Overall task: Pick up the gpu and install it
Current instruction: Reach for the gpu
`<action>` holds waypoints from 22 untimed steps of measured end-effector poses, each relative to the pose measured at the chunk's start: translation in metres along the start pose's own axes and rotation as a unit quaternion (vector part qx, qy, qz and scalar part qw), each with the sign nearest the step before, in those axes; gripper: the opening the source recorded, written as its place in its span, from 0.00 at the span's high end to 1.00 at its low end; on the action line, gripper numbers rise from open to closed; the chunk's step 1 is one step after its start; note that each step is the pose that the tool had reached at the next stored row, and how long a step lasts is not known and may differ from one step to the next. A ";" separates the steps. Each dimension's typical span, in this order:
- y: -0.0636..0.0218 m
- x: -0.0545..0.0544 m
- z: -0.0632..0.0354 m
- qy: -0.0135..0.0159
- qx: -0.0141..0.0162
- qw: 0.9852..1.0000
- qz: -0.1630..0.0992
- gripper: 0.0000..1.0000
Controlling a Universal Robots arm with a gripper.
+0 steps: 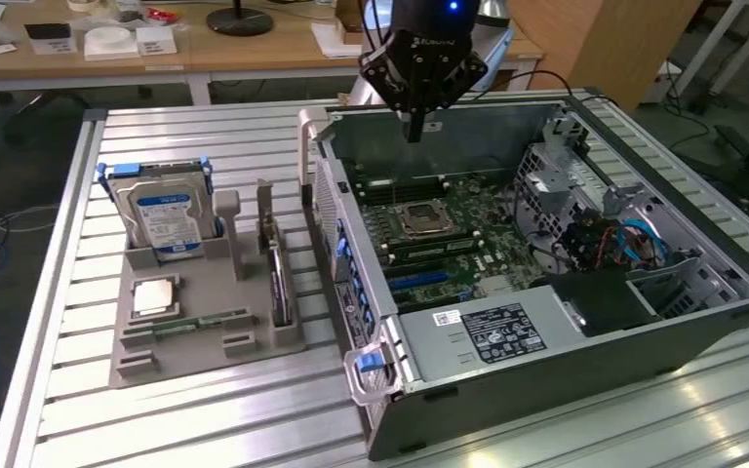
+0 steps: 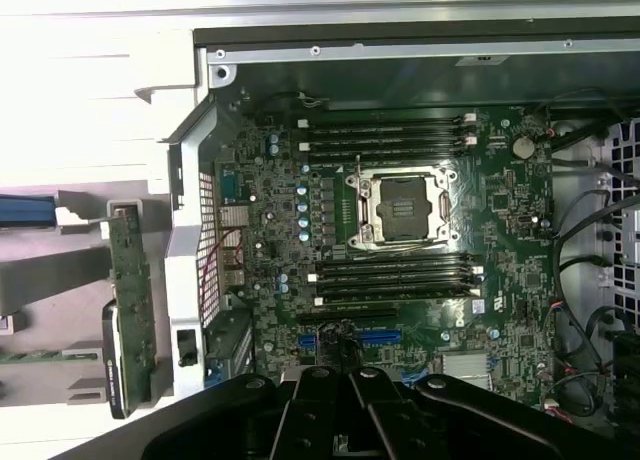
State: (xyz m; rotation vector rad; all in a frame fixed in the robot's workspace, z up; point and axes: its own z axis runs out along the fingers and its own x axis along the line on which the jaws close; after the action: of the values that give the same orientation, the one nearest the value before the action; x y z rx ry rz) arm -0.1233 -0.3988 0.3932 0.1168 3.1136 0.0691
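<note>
The gpu (image 1: 272, 263) stands on edge in a slot of the grey holder (image 1: 206, 343), at the exterior view's left of the open computer case (image 1: 687, 322). The wrist view looks down on the gpu's (image 2: 130, 300) green board edge with its black cooler alongside. My gripper (image 1: 413, 133) hangs over the far end of the case, above the motherboard (image 1: 459, 249), well away from the gpu. Its fingers are shut together with nothing between them. The wrist view has the gripper (image 2: 345, 385) over the board (image 2: 500, 240) near the blue expansion slots (image 2: 378, 337).
The holder also carries a hard drive with a blue-white label (image 1: 167, 214), a processor chip (image 1: 153, 294) and a narrow memory stick (image 1: 206, 320). The case walls, drive cage (image 1: 570, 185) and cables (image 1: 609, 239) ring the motherboard. A slatted metal table (image 1: 192, 419) lies underneath.
</note>
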 end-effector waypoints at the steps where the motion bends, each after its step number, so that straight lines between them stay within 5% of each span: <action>1: -0.0001 0.001 -0.0001 0.000 0.000 1.000 0.000 0.89; 22: -0.0023 0.030 -0.0008 0.000 0.000 1.000 0.000 0.89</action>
State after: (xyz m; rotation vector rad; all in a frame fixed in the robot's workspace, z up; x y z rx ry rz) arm -0.1537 -0.3989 0.3932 0.1165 3.1137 0.0688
